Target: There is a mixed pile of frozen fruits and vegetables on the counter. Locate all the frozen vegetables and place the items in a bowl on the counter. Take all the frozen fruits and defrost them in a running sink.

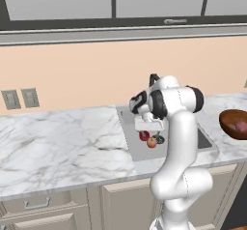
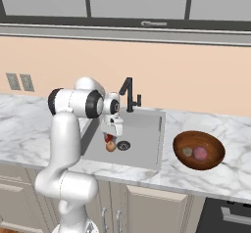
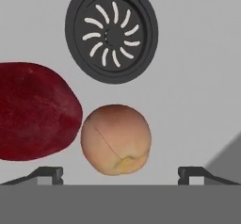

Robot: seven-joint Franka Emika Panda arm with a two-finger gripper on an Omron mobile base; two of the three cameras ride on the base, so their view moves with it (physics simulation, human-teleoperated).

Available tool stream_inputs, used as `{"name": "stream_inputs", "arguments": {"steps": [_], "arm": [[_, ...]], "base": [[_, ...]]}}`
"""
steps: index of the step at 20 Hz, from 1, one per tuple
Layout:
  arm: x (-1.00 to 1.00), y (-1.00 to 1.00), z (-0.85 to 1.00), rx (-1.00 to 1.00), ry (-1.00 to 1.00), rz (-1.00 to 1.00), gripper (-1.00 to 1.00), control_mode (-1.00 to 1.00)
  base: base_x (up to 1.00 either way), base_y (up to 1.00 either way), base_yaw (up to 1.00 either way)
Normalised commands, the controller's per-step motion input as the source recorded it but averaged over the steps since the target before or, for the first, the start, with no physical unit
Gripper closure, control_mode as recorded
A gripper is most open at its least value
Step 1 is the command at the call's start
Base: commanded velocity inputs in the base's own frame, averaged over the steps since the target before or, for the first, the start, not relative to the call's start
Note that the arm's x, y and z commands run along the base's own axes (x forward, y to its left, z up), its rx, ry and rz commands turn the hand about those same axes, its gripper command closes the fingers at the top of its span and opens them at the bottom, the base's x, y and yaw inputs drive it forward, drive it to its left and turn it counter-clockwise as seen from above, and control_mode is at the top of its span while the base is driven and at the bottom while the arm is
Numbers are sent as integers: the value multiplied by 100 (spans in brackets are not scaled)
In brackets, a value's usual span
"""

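My gripper hangs open over the grey sink, its fingertips spread wider than the fruit below. An orange-yellow frozen fruit sits in the basin between and just beyond the tips, free of both. A dark red frozen fruit touches its side. The same pair appears under the gripper as the red piece and the orange piece. On the counter to the right, the dark wooden bowl holds the pinkish-purple frozen vegetable and a small olive-brown piece.
The round dark drain lies just beyond the two fruits. A black faucet stands at the sink's back edge, behind the hand. My arm's white links rise over the sink's front. Marble counter stretches to the left.
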Motion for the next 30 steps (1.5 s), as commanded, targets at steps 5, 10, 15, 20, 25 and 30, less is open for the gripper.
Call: {"name": "stream_inputs", "arguments": {"steps": [5, 10, 15, 20, 25, 30], "arm": [[-17, 5, 31, -1, 0, -4, -100, -100], [-15, 5, 39, 0, -1, -4, -100, -100], [-16, 3, 49, 0, -2, -2, -100, -100], [-20, 5, 44, 0, -3, -1, -100, -100], [-30, 10, 37, 0, -7, -1, -100, -100], [-31, 10, 35, 1, -13, 0, -100, -100]], "base": [[0, 0, 0], [0, 0, 0], [0, 0, 0], [0, 0, 0], [0, 0, 0], [0, 0, 0]]}}
